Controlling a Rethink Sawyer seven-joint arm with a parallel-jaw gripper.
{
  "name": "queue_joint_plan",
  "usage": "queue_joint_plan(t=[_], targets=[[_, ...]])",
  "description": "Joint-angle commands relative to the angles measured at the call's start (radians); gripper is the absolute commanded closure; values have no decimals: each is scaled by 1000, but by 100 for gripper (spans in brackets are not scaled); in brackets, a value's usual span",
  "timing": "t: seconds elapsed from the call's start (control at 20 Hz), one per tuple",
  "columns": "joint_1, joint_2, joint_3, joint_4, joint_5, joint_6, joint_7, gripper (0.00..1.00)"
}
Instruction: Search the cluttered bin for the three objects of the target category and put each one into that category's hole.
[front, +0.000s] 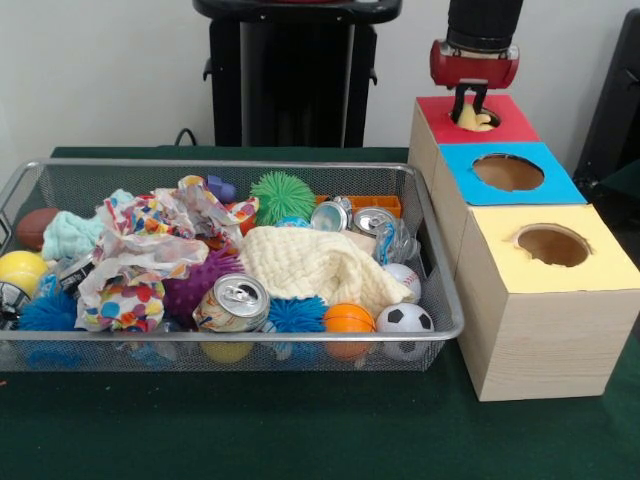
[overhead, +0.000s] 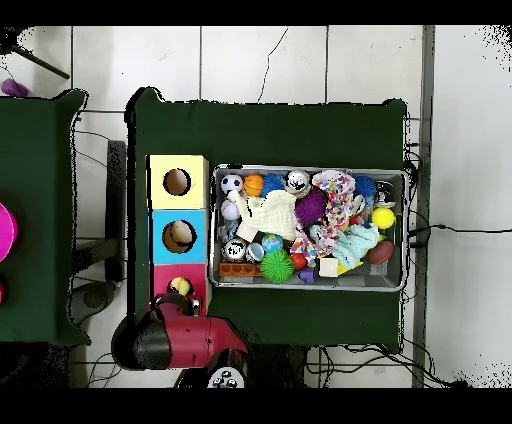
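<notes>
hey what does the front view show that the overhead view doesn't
Only the front view shows the wire bin's mesh side. Only the overhead view shows something pale inside the blue box's hole and the tiled floor around the table. Both show the three boxes, the cream cloth and the soccer ball.
</notes>
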Motion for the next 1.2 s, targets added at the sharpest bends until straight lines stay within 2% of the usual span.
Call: queue_joint_plan(t=[0.05, 0.3, 0.35, 0.65, 0.75, 0.9, 1.2], targets=[[-7, -63, -27, -47, 17, 212, 151, 100], [-9, -71, -23, -43, 8, 216, 150, 100], [-19, -73, -10, -36, 5, 198, 146, 0], [-48, -78, 25, 0, 22, 124, 172, 0], [-48, -77, 24, 0, 22, 123, 174, 0], [-7, -72, -18, -34, 16, 164, 175, 0], [-22, -58, -6, -42, 19, 164, 166, 0]])
